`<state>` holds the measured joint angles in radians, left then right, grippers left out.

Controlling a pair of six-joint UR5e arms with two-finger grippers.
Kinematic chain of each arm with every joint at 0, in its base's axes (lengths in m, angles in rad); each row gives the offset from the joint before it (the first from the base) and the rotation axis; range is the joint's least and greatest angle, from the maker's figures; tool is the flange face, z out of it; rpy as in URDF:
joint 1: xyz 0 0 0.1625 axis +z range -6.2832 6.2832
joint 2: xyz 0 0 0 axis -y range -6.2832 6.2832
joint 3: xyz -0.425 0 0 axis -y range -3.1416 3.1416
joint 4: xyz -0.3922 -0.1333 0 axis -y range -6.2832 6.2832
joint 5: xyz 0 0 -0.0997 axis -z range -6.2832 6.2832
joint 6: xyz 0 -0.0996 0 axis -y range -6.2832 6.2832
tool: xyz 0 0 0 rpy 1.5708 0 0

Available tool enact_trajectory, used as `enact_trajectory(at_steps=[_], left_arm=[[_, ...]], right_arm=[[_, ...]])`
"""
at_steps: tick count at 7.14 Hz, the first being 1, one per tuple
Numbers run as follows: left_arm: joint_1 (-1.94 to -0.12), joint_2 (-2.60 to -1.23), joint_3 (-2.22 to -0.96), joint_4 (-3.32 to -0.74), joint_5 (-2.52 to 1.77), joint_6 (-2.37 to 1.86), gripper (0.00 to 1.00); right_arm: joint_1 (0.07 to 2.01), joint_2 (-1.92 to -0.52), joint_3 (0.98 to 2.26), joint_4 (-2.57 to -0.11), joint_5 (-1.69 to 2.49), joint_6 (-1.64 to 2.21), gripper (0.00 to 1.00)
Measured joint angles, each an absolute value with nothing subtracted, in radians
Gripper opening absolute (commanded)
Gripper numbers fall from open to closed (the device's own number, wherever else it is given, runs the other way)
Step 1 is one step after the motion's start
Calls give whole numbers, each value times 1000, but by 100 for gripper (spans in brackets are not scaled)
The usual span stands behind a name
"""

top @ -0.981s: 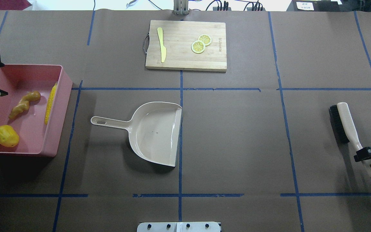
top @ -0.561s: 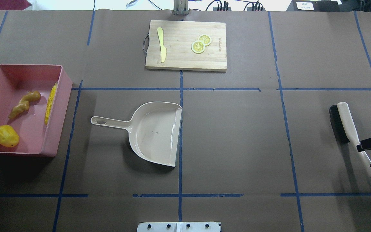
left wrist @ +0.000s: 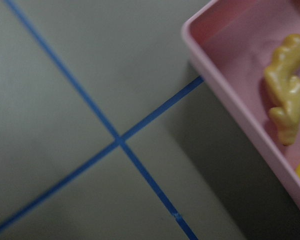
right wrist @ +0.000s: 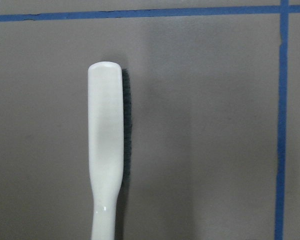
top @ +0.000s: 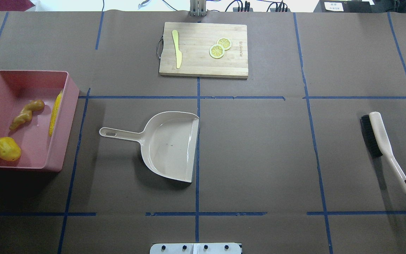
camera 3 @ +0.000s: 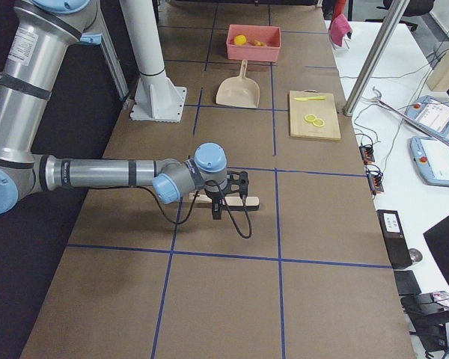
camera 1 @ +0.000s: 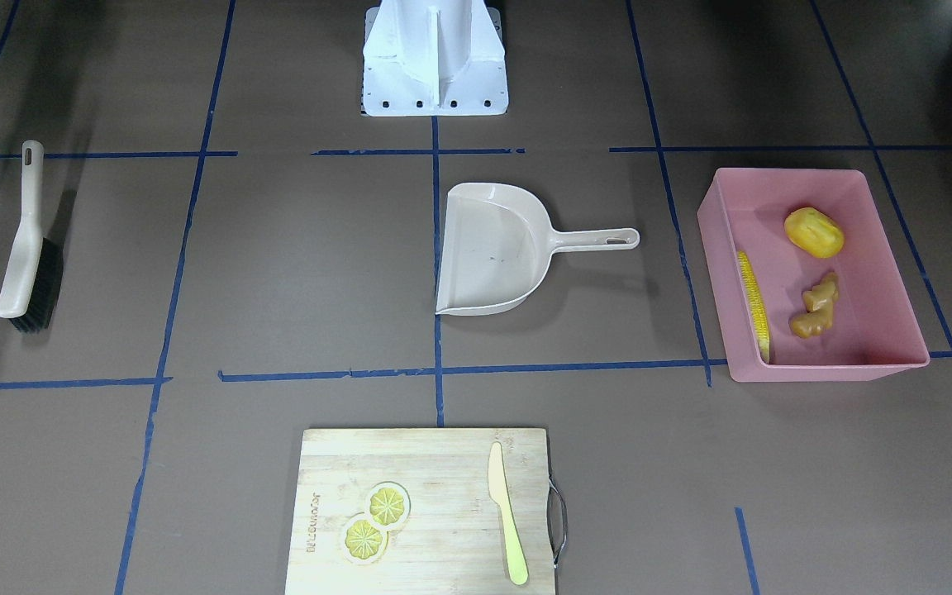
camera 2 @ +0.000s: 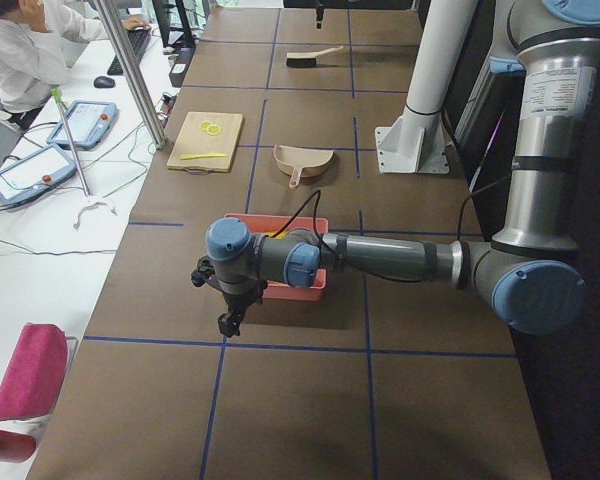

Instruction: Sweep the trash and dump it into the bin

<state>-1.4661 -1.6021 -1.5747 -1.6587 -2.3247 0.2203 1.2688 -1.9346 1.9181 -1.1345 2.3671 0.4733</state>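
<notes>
The pink bin (top: pixel 69 106) stands at the table's left and holds the corn cob (top: pixel 54 113), the ginger root (top: pixel 26 114) and the yellow potato-like lump (top: pixel 7 149). The front-facing view shows the bin (camera 1: pixel 716 273) on its right. The beige dustpan (top: pixel 167 148) lies empty mid-table. The brush (top: pixel 382 141) lies flat at the right. My left gripper (camera 2: pixel 227 318) hangs just outside the bin's outer side, and it is open. My right gripper (camera 3: pixel 230 196) hovers over the brush handle, and it is open too. The right wrist view looks down on the brush (right wrist: pixel 106 140).
A wooden cutting board (top: pixel 203 65) at the far middle carries a pale knife (top: pixel 177 49) and two lemon slices (top: pixel 220 47). The robot base (camera 1: pixel 435 58) stands at the near middle edge. An operator's desk with tablets (camera 2: pixel 40 150) runs along the far side.
My left gripper has left the overhead view past the left edge. My right gripper has risen and moved out of that view. The brush, dustpan and bin have not moved.
</notes>
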Motion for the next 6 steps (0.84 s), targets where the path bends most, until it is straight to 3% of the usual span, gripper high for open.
enact_trajectory(at_steps=[3, 6], left_arm=[[-1488, -1591, -1608, -1648, -2369, -48, 100], [-1487, -1547, -1664, -1649, -2344, -99, 100]], right_arm=[[1364, -1905, 1899, -1304, 2365, 243, 100], [1397, -1901, 1877, -1323, 2336, 158, 100]])
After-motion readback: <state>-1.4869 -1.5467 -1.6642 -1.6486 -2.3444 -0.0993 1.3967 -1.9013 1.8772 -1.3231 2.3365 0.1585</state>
